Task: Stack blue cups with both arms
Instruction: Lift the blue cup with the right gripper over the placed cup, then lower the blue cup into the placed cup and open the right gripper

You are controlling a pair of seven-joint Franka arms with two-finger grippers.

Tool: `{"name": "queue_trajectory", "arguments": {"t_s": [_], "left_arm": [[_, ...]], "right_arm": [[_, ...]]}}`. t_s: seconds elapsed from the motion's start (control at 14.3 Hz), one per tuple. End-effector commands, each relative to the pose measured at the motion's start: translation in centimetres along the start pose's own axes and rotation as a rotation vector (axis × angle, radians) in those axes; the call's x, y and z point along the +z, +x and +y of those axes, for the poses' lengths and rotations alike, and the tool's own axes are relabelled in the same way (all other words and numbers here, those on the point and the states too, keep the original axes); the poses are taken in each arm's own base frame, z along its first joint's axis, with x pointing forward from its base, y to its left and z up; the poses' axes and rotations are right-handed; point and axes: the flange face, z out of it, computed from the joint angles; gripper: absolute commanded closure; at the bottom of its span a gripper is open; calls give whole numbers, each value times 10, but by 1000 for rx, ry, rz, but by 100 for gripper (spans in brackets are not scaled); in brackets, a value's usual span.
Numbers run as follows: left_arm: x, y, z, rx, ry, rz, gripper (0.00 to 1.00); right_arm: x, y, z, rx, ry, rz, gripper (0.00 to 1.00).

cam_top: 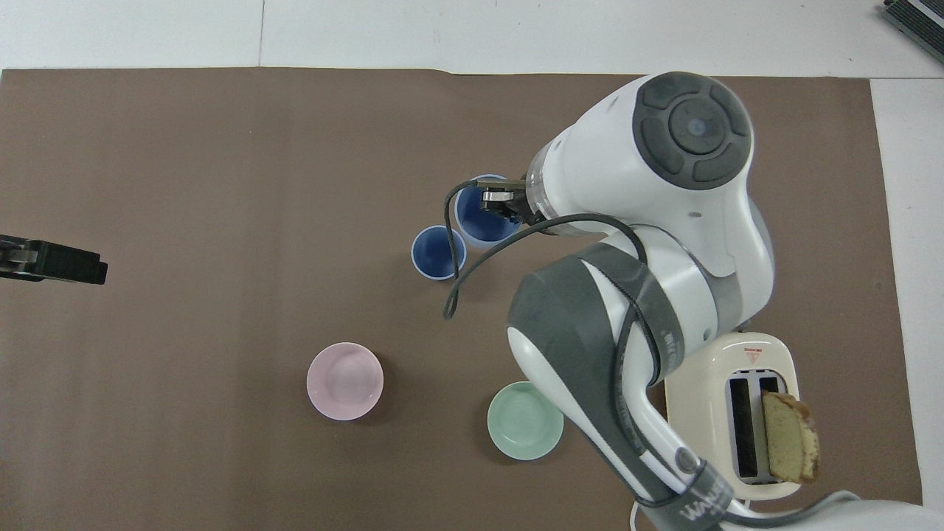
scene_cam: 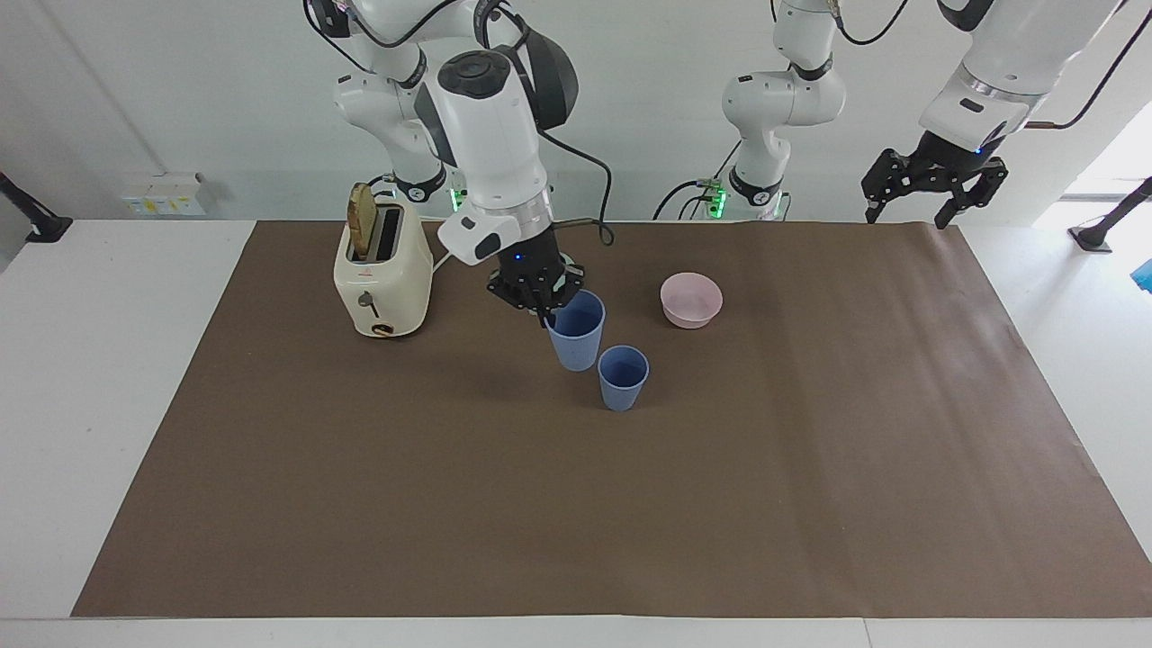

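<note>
A white worktop [scene_cam: 108,378] is covered across most of its width by a sheet of brown paper [scene_cam: 630,504]. A plain white wall [scene_cam: 180,99] rises at the robots' end, with a pale box, perhaps a socket strip [scene_cam: 164,193], at its foot. Bright daylight [scene_cam: 1111,162] enters at the left arm's end.

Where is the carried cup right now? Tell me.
The right gripper holds the carried cup by its rim, in the air beside the standing cup, toward the right arm's end.
</note>
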Motion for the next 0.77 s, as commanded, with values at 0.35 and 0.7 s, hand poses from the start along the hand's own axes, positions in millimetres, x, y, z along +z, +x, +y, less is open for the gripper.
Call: {"name": "queue_trajectory", "arguments": {"t_s": [0.35,0.7], "left_arm": [[-1,-11,2,12,7,-5,0],[-1,-11,2,12,7,-5,0]], "right_arm": [[46,8,-38,16,-5,-1,100],[54,0,-47,6,-5,-14,100]]}}
